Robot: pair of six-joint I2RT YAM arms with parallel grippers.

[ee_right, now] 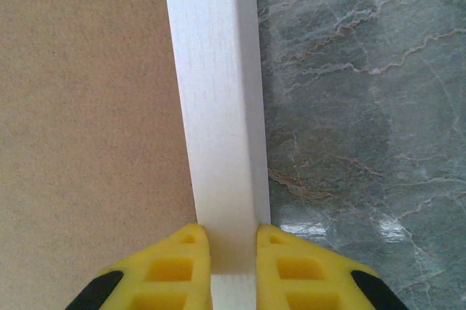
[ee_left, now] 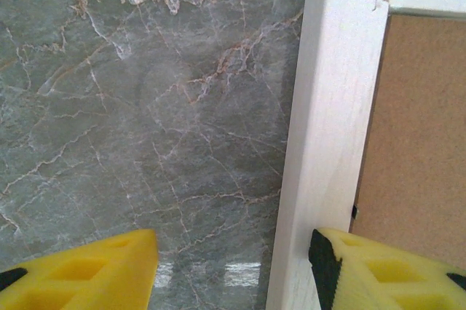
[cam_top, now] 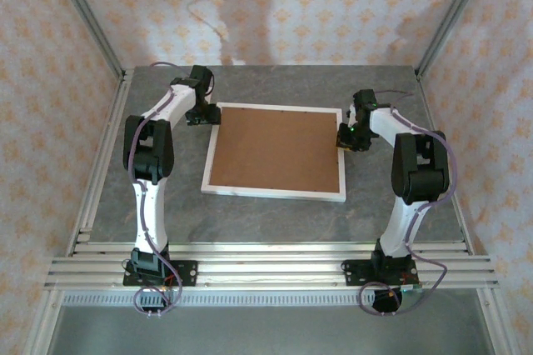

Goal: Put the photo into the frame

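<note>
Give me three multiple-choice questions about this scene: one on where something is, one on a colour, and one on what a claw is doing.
1. Where is the white frame?
A. Flat on the grey marbled table
B. Leaning against the back wall
C. Standing upright on one edge

2. What colour is the board filling the frame?
A. Blue
B. Black
C. Brown

3. What is the right claw doing?
A. Hanging open over bare table
B. Pinching the frame's right rail
C. Holding a sheet of paper

Answers:
1 A, the top view shows the frame lying flat on the table.
2 C, the board is plain brown in every view.
3 B, the right wrist view shows both yellow fingers pressed against the sides of the white rail.
</note>
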